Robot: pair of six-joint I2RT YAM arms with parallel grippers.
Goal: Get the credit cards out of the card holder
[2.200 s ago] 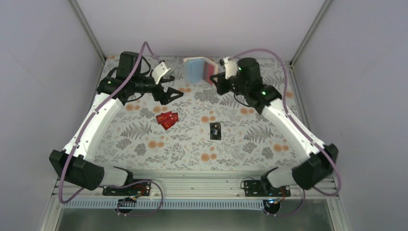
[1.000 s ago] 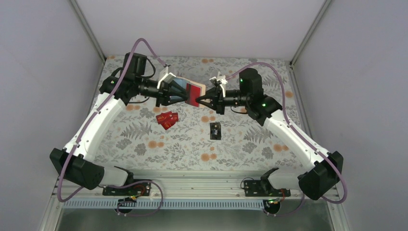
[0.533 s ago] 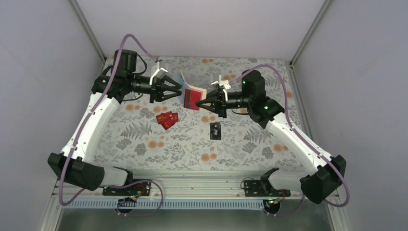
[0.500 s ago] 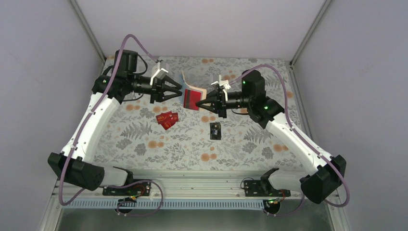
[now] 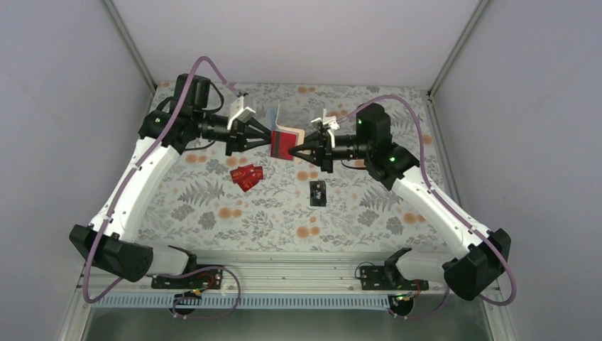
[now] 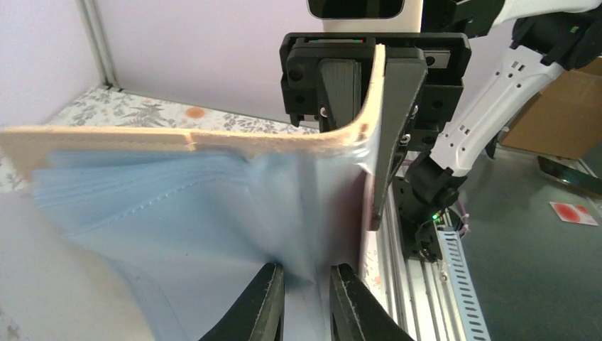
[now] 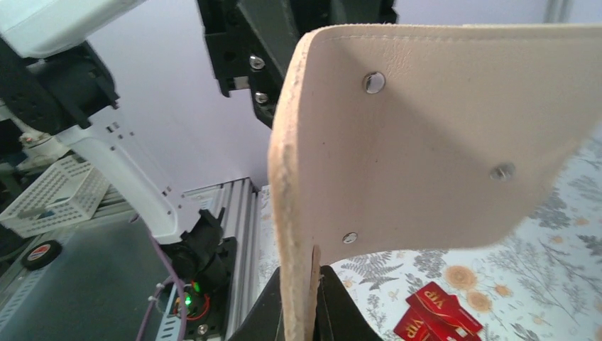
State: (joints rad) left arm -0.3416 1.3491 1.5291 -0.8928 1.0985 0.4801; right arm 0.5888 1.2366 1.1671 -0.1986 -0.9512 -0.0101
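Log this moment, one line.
right hand: shut on card holder | left hand: at blue lining, grip unclear | inside: red card | table: red cards, black card

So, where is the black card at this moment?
In the top view the black card lies on the table just right of centre, right of the red cards and below the raised card holder.
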